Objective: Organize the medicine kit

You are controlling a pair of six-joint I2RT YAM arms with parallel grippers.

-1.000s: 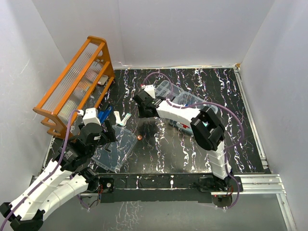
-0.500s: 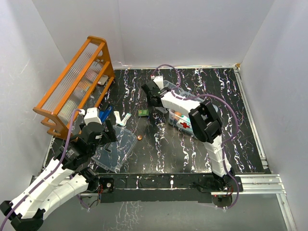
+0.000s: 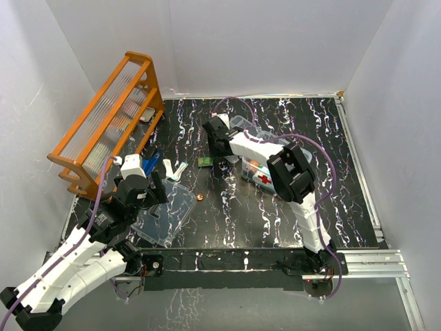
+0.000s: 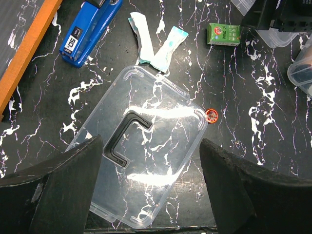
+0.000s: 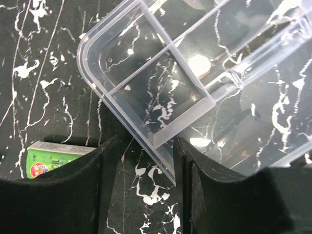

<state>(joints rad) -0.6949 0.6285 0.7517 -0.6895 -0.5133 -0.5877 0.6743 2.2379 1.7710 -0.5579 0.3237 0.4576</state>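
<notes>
The clear lid [image 4: 146,161] with its dark handle [image 4: 124,139] lies flat on the table; in the top view the lid [image 3: 164,215] is at the front left. My left gripper [image 4: 151,195] hangs open above it, a finger on each side, touching nothing. The clear compartmented tray [image 5: 161,87] lies at the back centre [image 3: 242,127]. My right gripper [image 5: 139,187] is open, and the tray's near edge runs between its fingers. The clear kit box [image 3: 265,176] with a red cross stands right of the tray. A green packet [image 5: 51,160] lies loose on the table [image 3: 204,162].
An orange wooden rack [image 3: 107,124] stands at the back left. A blue stapler [image 4: 90,29], two white packets [image 4: 156,46] and a small red cap [image 4: 211,115] lie round the lid. White walls close in the table on three sides.
My right gripper has moved back from the table's middle toward the tray, and the green packet now lies uncovered where it was. The left arm has barely moved.
</notes>
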